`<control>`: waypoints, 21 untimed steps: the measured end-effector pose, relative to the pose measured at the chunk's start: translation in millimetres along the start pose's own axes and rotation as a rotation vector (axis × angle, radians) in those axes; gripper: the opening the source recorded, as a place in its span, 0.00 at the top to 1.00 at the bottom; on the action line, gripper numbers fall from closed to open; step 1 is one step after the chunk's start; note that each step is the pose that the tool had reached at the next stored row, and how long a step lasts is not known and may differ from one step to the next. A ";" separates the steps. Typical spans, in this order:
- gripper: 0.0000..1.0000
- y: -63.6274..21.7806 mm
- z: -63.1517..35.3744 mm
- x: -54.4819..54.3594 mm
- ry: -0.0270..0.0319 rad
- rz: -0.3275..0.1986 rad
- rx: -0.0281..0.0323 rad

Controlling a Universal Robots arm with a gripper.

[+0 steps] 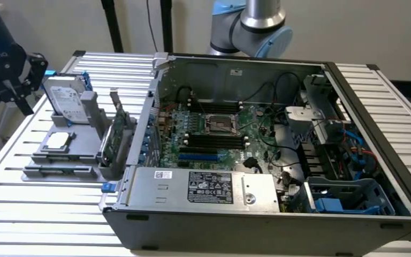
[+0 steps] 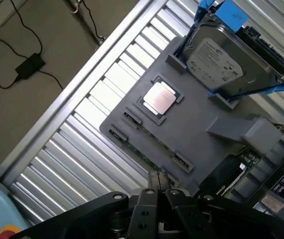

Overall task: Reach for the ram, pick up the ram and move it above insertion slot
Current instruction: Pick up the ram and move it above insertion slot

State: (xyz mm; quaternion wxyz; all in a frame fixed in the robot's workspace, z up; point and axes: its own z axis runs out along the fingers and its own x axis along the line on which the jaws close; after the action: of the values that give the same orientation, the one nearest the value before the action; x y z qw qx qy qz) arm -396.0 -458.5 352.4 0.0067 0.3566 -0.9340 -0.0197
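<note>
Black pincer [image 2: 157,181], tips pressed together, near thin green ram [image 2: 147,152] slotted in matte grey tray [image 2: 197,124].

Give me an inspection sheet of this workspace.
Surface: slatted metal table, carrying grey holder and open computer case.
Job's things: ram lies in the holder's edge slot, not gripped.
Clutter: hard drive, processor chip, upright green card on holder.
Grippers: gripper in the air near the holder, clear of the ram.
Cables: wires inside case; adapter with lead on floor.
Surroundings: robot arm behind case; plain wall.
</note>
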 end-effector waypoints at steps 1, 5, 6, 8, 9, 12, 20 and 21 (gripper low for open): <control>0.89 0.0 0.0 0.0 0.0007 -0.018 0.0001; 0.89 -0.1 0.1 0.0 0.0033 -0.091 0.0004; 0.89 0.0 0.1 0.0 0.0037 -0.108 0.0006; 0.89 0.0 0.2 0.0 0.0047 -0.145 0.0011; 0.89 0.0 0.2 0.0 0.0051 -0.163 0.0014; 0.89 0.0 0.4 0.0 0.0058 -0.217 0.0030; 0.89 0.0 0.9 0.0 0.0062 -0.363 0.0085; 0.89 0.0 1.0 0.0 0.0061 -0.382 0.0095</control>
State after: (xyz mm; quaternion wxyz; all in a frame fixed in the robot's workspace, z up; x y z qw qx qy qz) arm -396.0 -458.5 351.4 0.0040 0.5275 -0.8494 -0.0152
